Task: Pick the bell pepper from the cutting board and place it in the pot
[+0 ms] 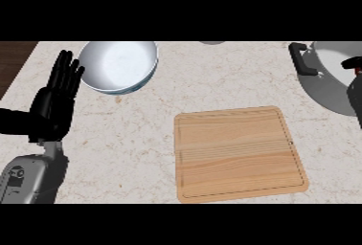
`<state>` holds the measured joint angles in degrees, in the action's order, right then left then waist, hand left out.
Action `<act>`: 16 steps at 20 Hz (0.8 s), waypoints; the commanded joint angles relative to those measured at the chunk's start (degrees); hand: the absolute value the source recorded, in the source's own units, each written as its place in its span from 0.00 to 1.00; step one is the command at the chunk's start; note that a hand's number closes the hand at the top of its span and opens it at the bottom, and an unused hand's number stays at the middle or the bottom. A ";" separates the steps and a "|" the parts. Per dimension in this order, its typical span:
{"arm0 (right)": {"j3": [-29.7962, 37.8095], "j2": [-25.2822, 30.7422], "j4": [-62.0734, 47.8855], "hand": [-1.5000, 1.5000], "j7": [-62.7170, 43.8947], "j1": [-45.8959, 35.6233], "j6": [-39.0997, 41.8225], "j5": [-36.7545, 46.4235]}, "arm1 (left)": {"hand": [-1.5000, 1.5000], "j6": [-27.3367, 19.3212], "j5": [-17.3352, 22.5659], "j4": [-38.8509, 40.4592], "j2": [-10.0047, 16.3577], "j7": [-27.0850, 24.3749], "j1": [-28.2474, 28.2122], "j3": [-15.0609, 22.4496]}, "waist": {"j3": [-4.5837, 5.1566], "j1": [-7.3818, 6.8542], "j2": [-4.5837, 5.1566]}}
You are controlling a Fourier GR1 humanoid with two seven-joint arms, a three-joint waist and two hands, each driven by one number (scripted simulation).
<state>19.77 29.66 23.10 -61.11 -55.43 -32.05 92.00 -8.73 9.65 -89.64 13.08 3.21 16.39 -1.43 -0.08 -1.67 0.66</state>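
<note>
1. Only partly in view at the right edge, the right hand [351,62] hangs over the pot [326,91]; whether it is spread or closed cannot be told.
2. Just beside it shows a red sliver [352,69], perhaps the bell pepper.
3. Far left, the left hand [53,103] rests spread, fingers up, beside the white bowl [118,64].
4. Between them lies the cutting board [240,153].

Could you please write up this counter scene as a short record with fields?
cutting board: nothing on it, centre-right of the view
pot: upper right, black handle on its left
bowl: white, upper left
left hand: open, fingers up, resting at the left
right hand: dark sliver at the right edge, over the pot
bell pepper: not on the board; red speck beside the right hand may be it
</note>
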 commanded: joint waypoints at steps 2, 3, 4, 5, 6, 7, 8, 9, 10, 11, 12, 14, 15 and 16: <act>5.04 1.51 -5.42 1.00 -2.62 0.22 -2.69 -3.66 | 0.50 1.11 1.59 2.14 0.88 0.82 1.88 -2.11 | -0.05 -0.55 0.53; 6.26 -0.37 -5.38 1.00 -2.13 0.91 -3.69 -5.39 | 0.50 -1.53 -1.39 2.64 -1.33 -0.61 1.91 0.03 | -0.06 -0.12 0.41; 9.14 -0.31 -3.74 1.00 0.48 1.71 -5.73 -9.17 | 0.50 0.07 0.45 2.78 -0.80 -1.04 1.71 -1.06 | -0.07 0.50 0.18; 11.35 -0.38 -3.56 1.00 0.57 1.58 -6.95 -11.39 | 0.50 0.46 0.19 1.19 -0.89 -1.52 -0.72 -0.33 | -0.11 -0.11 0.18; 13.63 0.17 -3.10 0.00 3.41 2.12 -8.44 -14.22 | 0.50 2.30 2.36 0.36 2.12 1.52 1.17 -2.62 | -0.19 -0.13 0.13; 14.19 -0.44 -3.97 0.00 5.20 1.29 -7.39 -15.43 | 0.50 1.56 1.09 1.69 0.52 -1.58 -0.25 -1.88 | -0.10 -0.16 0.19; 15.13 0.07 -4.52 0.00 9.72 2.14 -8.53 -17.28 | 0.50 1.12 0.91 3.54 -0.45 -2.52 1.41 -1.84 | -0.12 0.08 0.37; 16.17 0.18 -4.51 0.00 12.69 4.02 -10.50 -18.96 | 0.50 0.54 0.60 -1.14 -0.21 1.14 -0.09 -0.52 | -0.17 -0.34 0.11; 15.57 -1.33 -5.62 0.00 14.33 2.77 -9.21 -19.21 | 0.50 2.83 1.98 0.36 1.19 -0.54 -0.65 -2.19 | -0.10 -0.56 0.19; 16.11 -2.41 -5.62 0.00 16.96 3.89 -11.56 -20.32 | 0.50 1.72 1.72 0.35 0.77 1.09 1.55 -1.97 | -0.15 -0.52 0.30; 16.71 -1.05 -5.68 0.00 21.87 5.07 -10.98 -21.91 | 0.50 0.87 -0.43 4.64 -1.06 -2.98 1.19 -0.99 | -0.13 0.11 0.42; 15.91 -0.73 -4.72 0.00 21.70 2.95 -13.78 -21.16 | 0.50 1.51 0.83 0.22 0.11 -0.29 0.46 -1.51 | -0.11 -0.69 0.23; 16.56 0.97 -4.09 0.00 24.87 3.15 -14.00 -22.33 | 0.50 1.28 0.67 2.03 -0.16 -0.19 2.16 -1.56 | -0.13 -0.34 0.32; 16.33 -0.34 -3.44 0.00 25.48 3.38 -17.58 -22.05 | 0.50 -0.79 -0.92 -0.39 -1.19 1.54 1.64 0.08 | -0.19 -0.92 0.37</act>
<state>35.24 29.40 18.72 -41.11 -52.24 -43.76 71.98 -8.00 9.81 -88.58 12.57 2.84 17.31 -2.29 -0.22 -2.13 0.95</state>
